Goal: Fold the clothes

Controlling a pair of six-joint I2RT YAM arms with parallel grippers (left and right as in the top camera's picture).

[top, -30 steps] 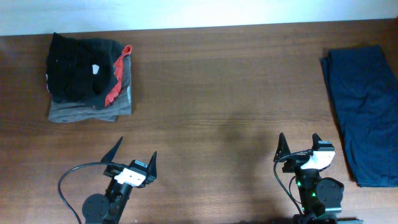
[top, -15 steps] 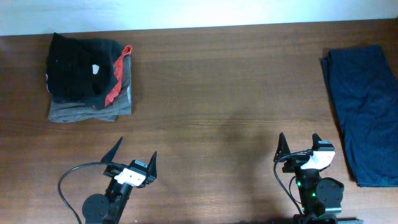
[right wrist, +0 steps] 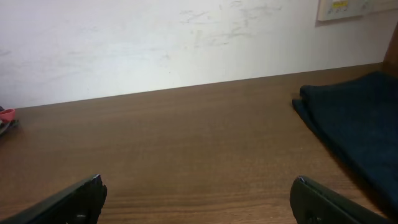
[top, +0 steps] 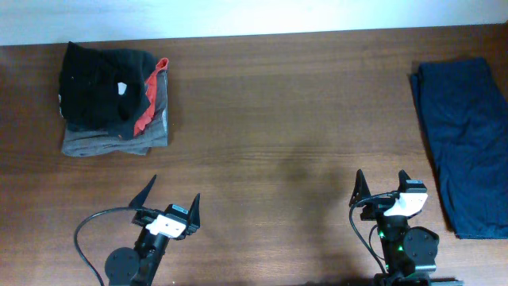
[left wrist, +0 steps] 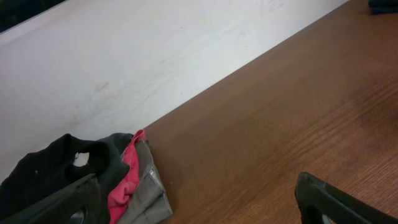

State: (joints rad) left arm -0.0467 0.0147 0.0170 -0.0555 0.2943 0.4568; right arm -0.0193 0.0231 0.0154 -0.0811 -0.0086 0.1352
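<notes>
Left gripper (top: 173,196) and right gripper (top: 381,187) parked near, jaws spread, empty. Navy cloth (top: 464,143) unfolded, far right on tabletop (top: 278,119); stack (top: 111,99) far left. Fold not begun; next, probably reach for cloth's edge.

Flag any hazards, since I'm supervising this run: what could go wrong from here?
The navy garment runs to the overhead view's right border; any unseen part might snag or slip when the right gripper pulls. The stack looks loosely piled; the left gripper passing close could topple it.
</notes>
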